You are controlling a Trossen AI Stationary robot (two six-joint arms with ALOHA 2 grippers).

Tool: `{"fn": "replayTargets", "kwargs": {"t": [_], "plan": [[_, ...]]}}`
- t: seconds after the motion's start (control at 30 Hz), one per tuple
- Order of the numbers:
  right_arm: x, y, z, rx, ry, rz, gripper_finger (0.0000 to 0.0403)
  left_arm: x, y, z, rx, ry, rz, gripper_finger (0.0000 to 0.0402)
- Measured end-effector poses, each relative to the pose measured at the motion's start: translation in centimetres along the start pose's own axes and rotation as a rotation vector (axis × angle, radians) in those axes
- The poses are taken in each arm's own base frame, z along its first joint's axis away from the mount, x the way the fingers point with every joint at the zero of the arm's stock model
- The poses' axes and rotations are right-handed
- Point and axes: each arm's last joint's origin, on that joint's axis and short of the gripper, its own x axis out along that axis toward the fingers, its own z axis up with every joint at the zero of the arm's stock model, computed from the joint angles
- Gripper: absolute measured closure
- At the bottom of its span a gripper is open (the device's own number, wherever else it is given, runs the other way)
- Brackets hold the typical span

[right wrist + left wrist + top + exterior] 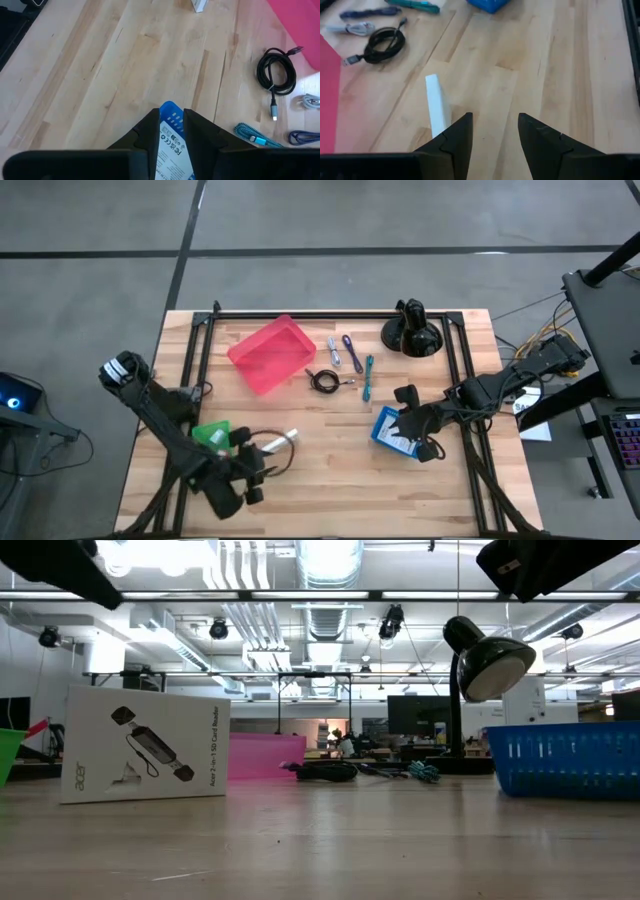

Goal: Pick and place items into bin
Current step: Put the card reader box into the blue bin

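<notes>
Two end effectors are over the wooden surface [330, 480]. The right end effector [171, 118] stands right of centre, its fingers slightly apart above a blue basket [386, 436], holding nothing. The left end effector [495, 132] is at the near left, its fingers moderately apart with nothing between them; a white box [436, 102] lies just beside one finger.

The loose items lie together around the middle of the surface, well apart from the left end effector and to the far left of the right one. A black coiled cable [322, 380] sits beside the pink bin [270, 355]. Farther back lie a pale cable [333, 350] and a purple cable [351, 352], with a teal cable [368, 376] to their right. A green bin [210, 434] stands at the near left, and a black lamp [412, 333] at the far edge.
</notes>
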Motion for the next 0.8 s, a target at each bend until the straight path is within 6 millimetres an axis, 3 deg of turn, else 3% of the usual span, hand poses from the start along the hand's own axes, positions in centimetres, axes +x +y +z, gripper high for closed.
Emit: {"fn": "replayTargets", "kwargs": {"t": [0.13, 0.33, 0.8], "plan": [[0.0, 0.0, 0.0, -0.002, 0.0, 0.0, 0.0334, -0.5, -0.1, -1.3, 0.006, -0.033, 0.017, 0.026], [0.0, 0.0, 0.0, -0.007, 0.0, 0.0, 0.034, 0.4, 0.1, -2.9, 0.077, -0.021, 0.092, 0.026], [0.0, 0.0, 0.0, 0.006, -0.001, 0.0, 0.0328, 0.7, 2.1, -6.2, 0.08, 0.041, 0.208, 0.026]]}}
